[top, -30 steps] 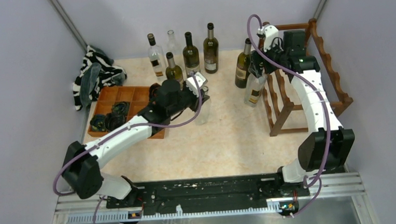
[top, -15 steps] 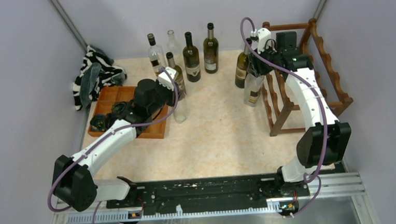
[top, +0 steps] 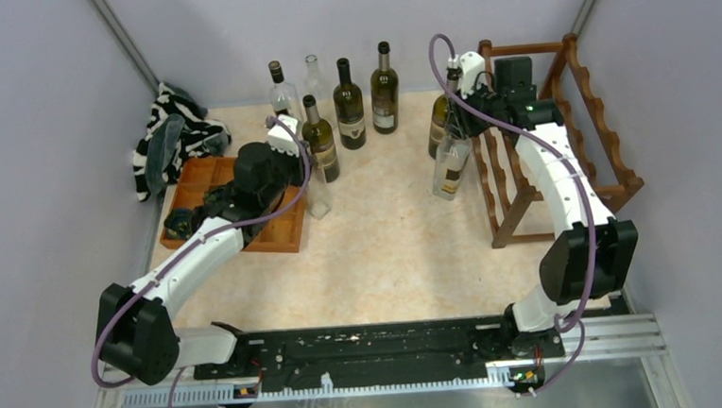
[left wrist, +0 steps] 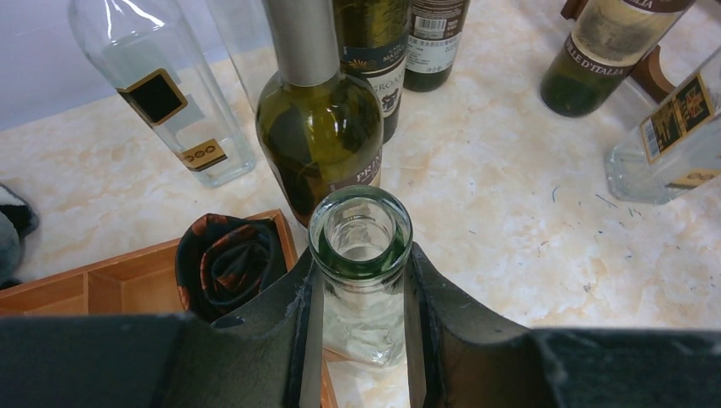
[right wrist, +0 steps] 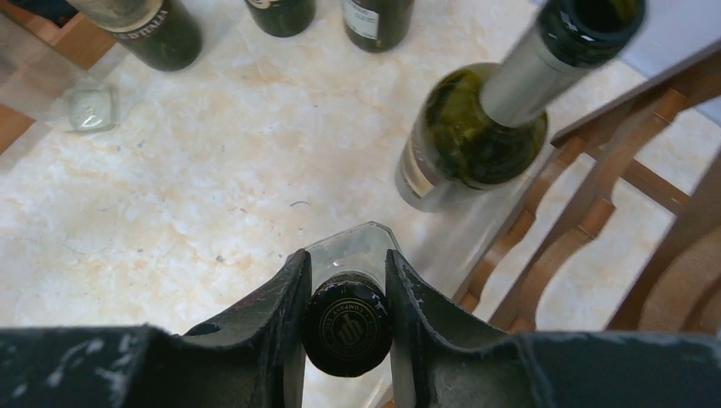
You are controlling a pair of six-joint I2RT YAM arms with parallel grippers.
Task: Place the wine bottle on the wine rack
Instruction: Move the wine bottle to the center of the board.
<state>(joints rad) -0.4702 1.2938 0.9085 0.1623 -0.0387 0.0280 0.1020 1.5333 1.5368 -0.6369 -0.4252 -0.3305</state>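
Currently the left jaws grip the neck of an open clear bottle; the right jaws grip a capped clear bottle, tilted, beside the wine rack.

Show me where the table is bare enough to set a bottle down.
Bare: the table stretch between the compartment tray and the wine rack, down to the near edge. Crowded: the back edge, lined with standing bottles, and the left rear corner with the striped cloth.

wine rack at right, tray at left; row of bottles behind
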